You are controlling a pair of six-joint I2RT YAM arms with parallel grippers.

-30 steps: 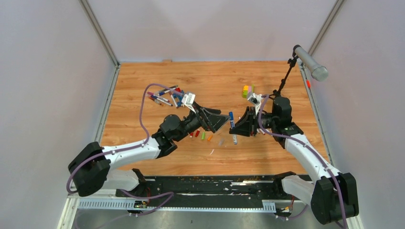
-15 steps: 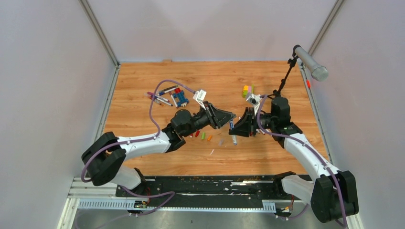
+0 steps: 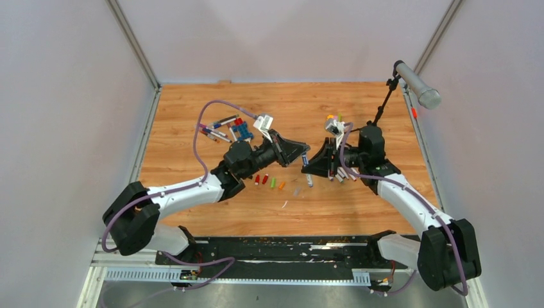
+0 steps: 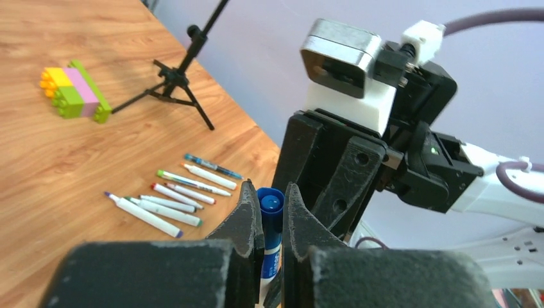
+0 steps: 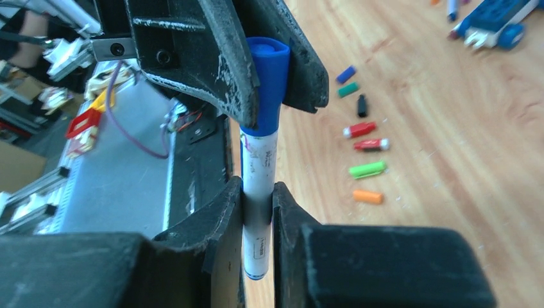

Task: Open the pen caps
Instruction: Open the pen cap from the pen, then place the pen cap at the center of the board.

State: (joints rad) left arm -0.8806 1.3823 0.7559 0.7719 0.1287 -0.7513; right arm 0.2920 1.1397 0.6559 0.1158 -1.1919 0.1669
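Black jaws of my left gripper (image 4: 272, 208) pinch shut on the blue cap (image 5: 268, 83); my right gripper (image 5: 258, 196) clamps the white barrel of the same pen (image 5: 260, 160). My left arm (image 3: 186, 190) and right arm (image 3: 404, 199) reach inward, meeting above the middle of the table (image 3: 359, 212).

Counter (image 3: 359, 215): wood-grain board, warm brown, smooth, low sheen.
White-barrelled marker pen (image 5: 260, 167): smooth plastic, faintly glossy, printed label on the barrel.
Its blue cylindrical cap (image 5: 268, 77): plastic, satin, soft highlight down one side.
Left hand (image 4: 272, 192): fingers (image 4: 247, 223) black, matt, grainy, edges scuffed pale grey.
Right hand (image 5: 258, 189): same black matt finish, coarse on the flat faces.
Small loose coloured caps (image 5: 367, 169): smooth plastic.
Yellow-green-pink studded block stack (image 4: 74, 93): glossy plastic.
Silver-framed camera housing (image 4: 340, 54): metallic-looking rim over a white plastic body.
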